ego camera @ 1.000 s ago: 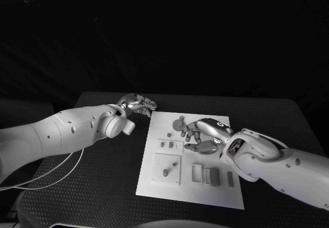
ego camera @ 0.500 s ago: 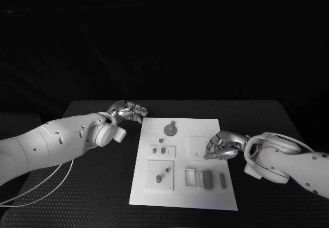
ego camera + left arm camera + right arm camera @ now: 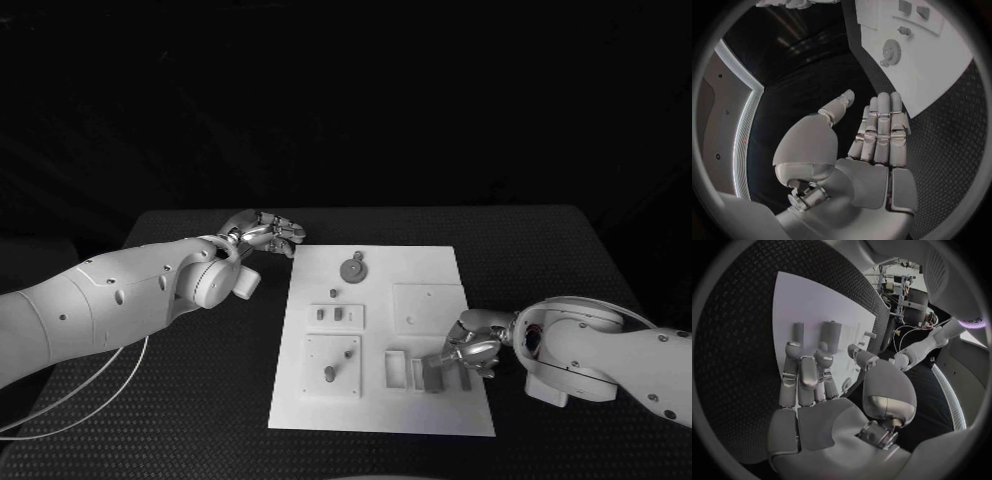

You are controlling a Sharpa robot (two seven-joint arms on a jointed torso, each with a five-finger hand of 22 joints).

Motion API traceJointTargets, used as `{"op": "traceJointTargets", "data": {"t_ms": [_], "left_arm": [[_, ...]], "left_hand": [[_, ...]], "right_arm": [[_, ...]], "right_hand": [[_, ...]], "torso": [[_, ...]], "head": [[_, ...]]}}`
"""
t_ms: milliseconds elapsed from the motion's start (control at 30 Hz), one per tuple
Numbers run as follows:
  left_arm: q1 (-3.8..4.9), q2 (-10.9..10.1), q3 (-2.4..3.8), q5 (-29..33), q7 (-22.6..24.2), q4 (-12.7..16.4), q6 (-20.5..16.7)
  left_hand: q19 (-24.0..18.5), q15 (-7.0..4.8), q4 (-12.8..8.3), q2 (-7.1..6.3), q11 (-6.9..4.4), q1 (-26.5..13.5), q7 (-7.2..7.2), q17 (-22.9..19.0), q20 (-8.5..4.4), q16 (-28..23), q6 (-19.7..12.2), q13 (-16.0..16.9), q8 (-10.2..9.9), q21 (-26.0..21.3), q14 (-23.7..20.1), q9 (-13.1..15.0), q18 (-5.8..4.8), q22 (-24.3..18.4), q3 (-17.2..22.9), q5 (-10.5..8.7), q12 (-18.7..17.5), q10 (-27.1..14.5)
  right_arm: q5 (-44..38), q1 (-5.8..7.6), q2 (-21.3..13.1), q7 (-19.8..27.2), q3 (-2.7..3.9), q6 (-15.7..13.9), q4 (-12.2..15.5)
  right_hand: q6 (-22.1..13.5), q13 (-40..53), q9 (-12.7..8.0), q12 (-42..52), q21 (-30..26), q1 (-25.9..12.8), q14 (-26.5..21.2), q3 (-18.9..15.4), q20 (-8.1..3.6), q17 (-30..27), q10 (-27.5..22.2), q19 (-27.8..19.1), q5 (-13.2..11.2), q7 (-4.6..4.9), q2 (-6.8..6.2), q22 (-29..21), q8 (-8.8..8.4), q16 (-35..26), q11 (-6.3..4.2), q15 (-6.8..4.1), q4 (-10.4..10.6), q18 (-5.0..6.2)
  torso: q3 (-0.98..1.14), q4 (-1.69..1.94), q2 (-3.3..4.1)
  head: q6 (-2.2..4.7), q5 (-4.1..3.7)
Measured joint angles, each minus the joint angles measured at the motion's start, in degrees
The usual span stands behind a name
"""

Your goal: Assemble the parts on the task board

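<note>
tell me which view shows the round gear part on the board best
The left wrist view: the gear part lies in plain sight near the far end of the task board, clear of both hands. The head view shows it smaller; in the right wrist view I cannot make it out.

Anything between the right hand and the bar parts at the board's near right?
Nothing visible. The right hand hovers open just over the bar parts on the board, fingers reaching toward them; contact can't be told.

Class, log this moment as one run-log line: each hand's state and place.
left hand: open, off the task board | right hand: open, over the bar parts | parts: none held
</note>
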Motion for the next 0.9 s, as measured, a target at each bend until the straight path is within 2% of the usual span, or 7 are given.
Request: {"op": "traceJointTargets", "data": {"t_ms": [100, 467, 833, 867, 900], "left_arm": [[0.00, -0.03, 0.00, 0.01, 0.00, 0.07, 0.01], [0.00, -0.23, 0.00, 0.04, -0.03, 0.49, 0.06], [0.00, -0.34, 0.00, 0.06, -0.05, 0.72, 0.09], [0.00, -0.35, 0.00, 0.06, -0.05, 0.72, 0.09], [0.00, -0.35, 0.00, 0.06, -0.05, 0.72, 0.09]], "left_hand": [[0.00, 0.00, 0.00, 0.00, 0.00, 0.00, 0.00, 0.00, 0.00, 0.00, 0.00, 0.00, 0.00, 0.00, 0.00, 0.00, 0.00, 0.00, 0.00, 0.00, 0.00, 0.00], [0.00, 0.00, 0.00, -0.01, -0.01, -0.45, -0.01, 0.05, 0.00, 0.00, -0.01, 0.05, 0.00, 0.00, 0.00, -0.05, 0.00, 0.00, 0.00, 0.00, 0.00, 0.01], [0.00, 0.00, 0.15, -0.01, -0.01, -0.45, -0.01, 0.04, 0.00, 0.00, -0.01, 0.04, 0.00, 0.00, 0.00, -0.05, 0.00, -0.04, -0.15, 0.00, 0.00, 0.01], [0.00, 0.00, 0.15, -0.01, -0.01, -0.45, -0.01, 0.07, 0.00, 0.00, -0.01, 0.04, 0.00, 0.00, 0.00, -0.05, 0.00, -0.04, -0.15, 0.00, 0.00, 0.01], [0.00, 0.00, 0.15, -0.01, -0.01, -0.45, -0.01, 0.09, 0.00, 0.00, -0.01, 0.04, 0.00, 0.00, 0.00, -0.05, 0.00, -0.04, -0.15, 0.00, 0.00, 0.01]], "right_arm": [[0.30, -0.01, -0.02, -1.10, -0.21, 0.63, 0.21], [0.75, -0.19, 0.82, -3.72, -1.38, 1.34, -0.27], [0.63, -0.70, 2.64, -4.39, -1.43, 0.33, -1.29], [0.63, -0.77, 2.75, -4.40, -1.41, 0.22, -1.29], [0.62, -0.85, 2.88, -4.44, -1.41, 0.13, -1.35]], "right_hand": [[0.01, 0.06, 0.10, 0.08, 0.14, -0.54, 0.00, 0.28, 0.00, -0.02, -0.06, 0.00, 0.00, -0.01, -0.54, 0.00, 0.00, 0.00, -0.06, 0.00, 0.39, 0.00], [0.31, 0.06, 0.38, 0.08, 0.69, -1.60, 0.09, 0.80, -0.20, -0.28, -0.07, -0.21, 0.00, -0.31, -0.66, 0.00, -0.30, 0.23, -0.09, 0.09, 1.23, -0.02], [0.32, 0.05, 0.61, 0.07, 0.69, -1.60, 0.09, 0.80, -0.19, -0.71, -0.06, -0.21, 0.00, -0.32, -0.66, -0.01, -0.45, 0.23, -0.11, 0.13, 1.23, -0.02], [0.46, 0.05, 0.54, 0.08, 0.69, -1.60, 0.09, 0.79, -0.19, -0.77, -0.20, -0.21, 0.00, -0.44, -0.67, 0.00, -0.74, 0.22, -0.23, 0.14, 1.22, -0.02], [1.03, 0.05, 0.36, 0.07, 0.69, -1.76, 0.14, 0.79, -0.21, -0.86, -0.58, -0.23, 0.00, -0.14, -0.83, -0.01, -1.07, 0.22, -0.57, 0.19, 1.22, -0.01]], "torso": [[-0.07, 0.04, 0.01], [-0.18, 0.12, 0.03], [-0.08, 0.10, 0.04], [-0.07, 0.09, 0.03], [-0.07, 0.08, 0.03]], "head": [[-0.19, -0.08], [-0.74, -0.38], [-1.04, -0.32], [-1.07, -0.31], [-1.13, -0.27]]}}
